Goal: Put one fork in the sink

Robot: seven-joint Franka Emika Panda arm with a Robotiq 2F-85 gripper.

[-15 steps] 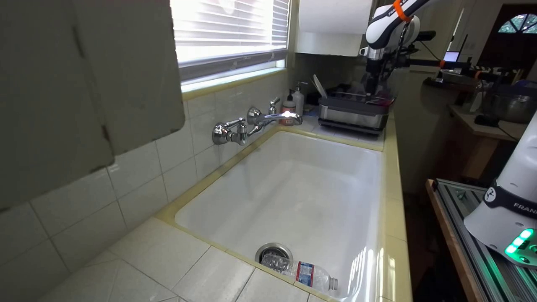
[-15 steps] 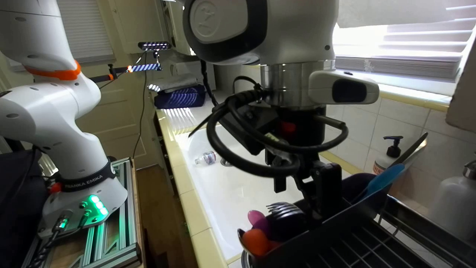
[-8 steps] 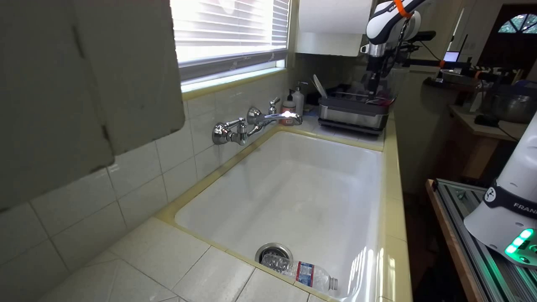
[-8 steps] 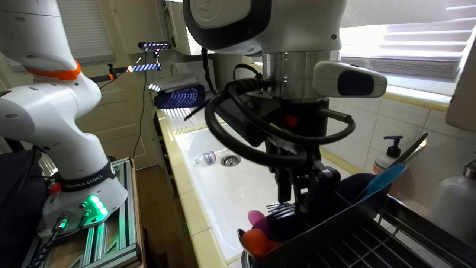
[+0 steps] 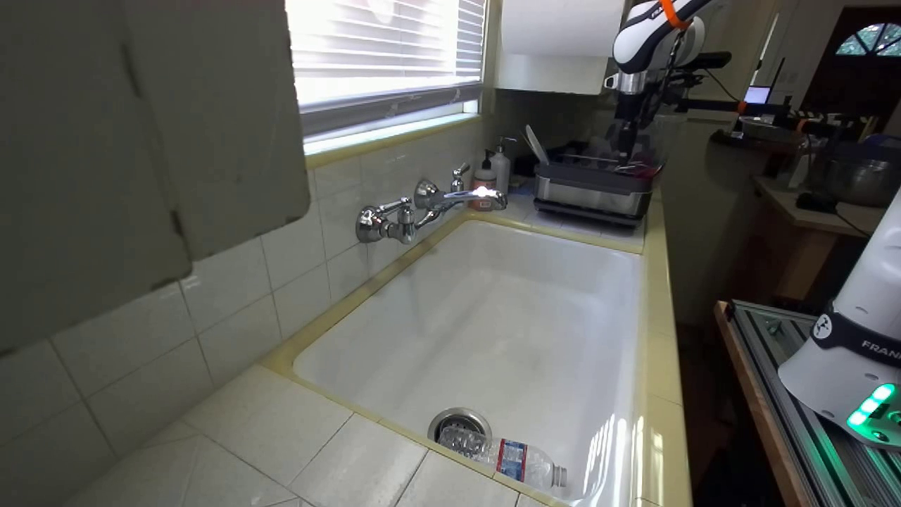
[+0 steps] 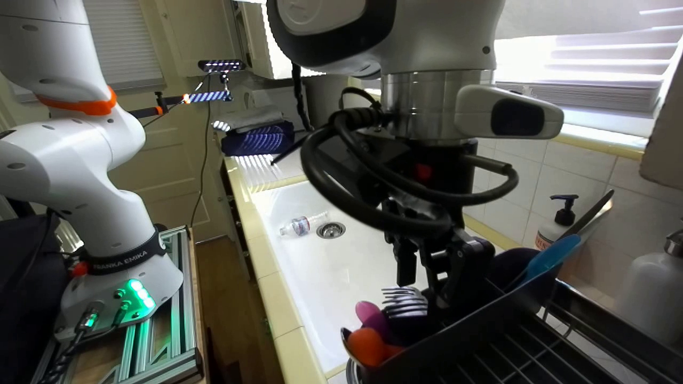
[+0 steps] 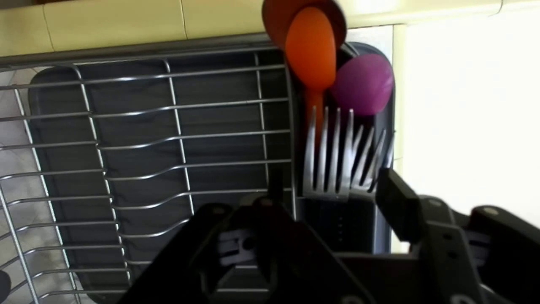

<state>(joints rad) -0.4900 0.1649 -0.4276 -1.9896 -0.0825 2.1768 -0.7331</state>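
Two metal forks stand tines up in the cutlery holder; in the wrist view the left fork [image 7: 327,195] shows its full head, and the right fork [image 7: 362,191] leans behind it. Their handles are hidden below. My gripper [image 7: 331,181] is open over the holder, a dark finger to either side of the fork heads, the right one close to the leaning fork. An exterior view shows the gripper [image 6: 433,282] just behind the fork tines [image 6: 405,303]. The cream-white sink [image 5: 521,338] fills the middle of an exterior view.
An orange spoon [image 7: 312,50] and a purple spoon [image 7: 365,84] share the holder with the forks. The dish rack [image 5: 591,191] stands at the sink's far end. A plastic bottle [image 5: 512,459] lies by the drain. The chrome tap [image 5: 464,197] juts over the basin.
My gripper has barely moved. Its jaws narrowed from wide, then spread a little again. The fork tines have shifted and fanned apart.
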